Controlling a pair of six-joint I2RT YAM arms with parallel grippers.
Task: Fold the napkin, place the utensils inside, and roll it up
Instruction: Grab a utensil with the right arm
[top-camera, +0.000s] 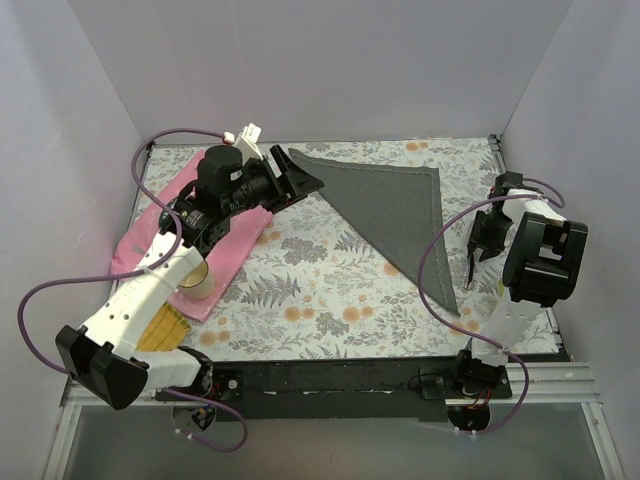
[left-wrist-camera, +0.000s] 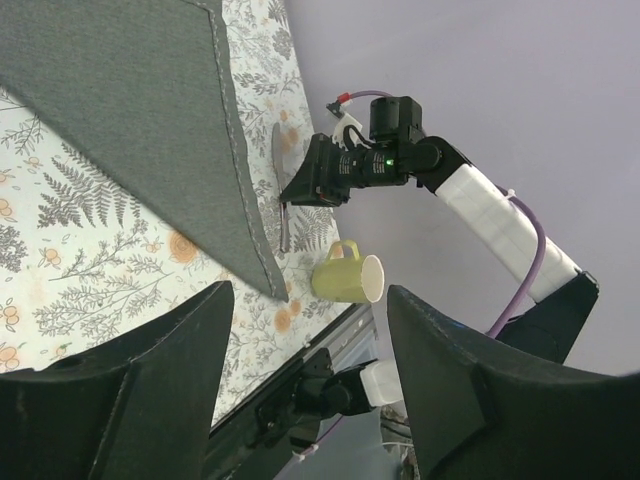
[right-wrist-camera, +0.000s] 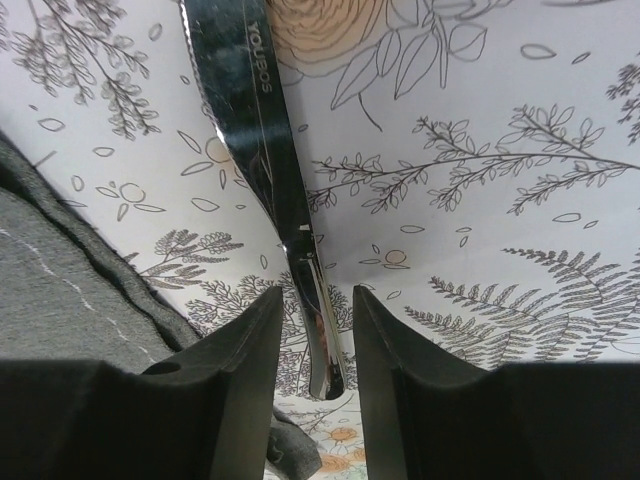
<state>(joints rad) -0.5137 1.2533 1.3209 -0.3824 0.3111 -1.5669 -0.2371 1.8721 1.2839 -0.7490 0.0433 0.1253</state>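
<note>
The napkin (top-camera: 400, 210) lies folded into a dark grey triangle on the floral tablecloth, and it also fills the upper left of the left wrist view (left-wrist-camera: 130, 110). My left gripper (top-camera: 305, 182) hovers at its far left corner, open (left-wrist-camera: 310, 290), with nothing between the fingers. A shiny silver knife (right-wrist-camera: 262, 130) lies just right of the napkin's hem (right-wrist-camera: 70, 290). My right gripper (right-wrist-camera: 317, 292) is low over the knife and straddles its handle, with a gap on each side. In the left wrist view the right gripper (left-wrist-camera: 305, 188) sits over the knife (left-wrist-camera: 281, 160).
A pink placemat (top-camera: 245, 250) lies at the left under the left arm, with a pale cup (top-camera: 198, 280) and a yellow item (top-camera: 165, 325) on it. A green cup (left-wrist-camera: 350, 272) stands upright near the table's front edge by the right arm. Walls close in all round.
</note>
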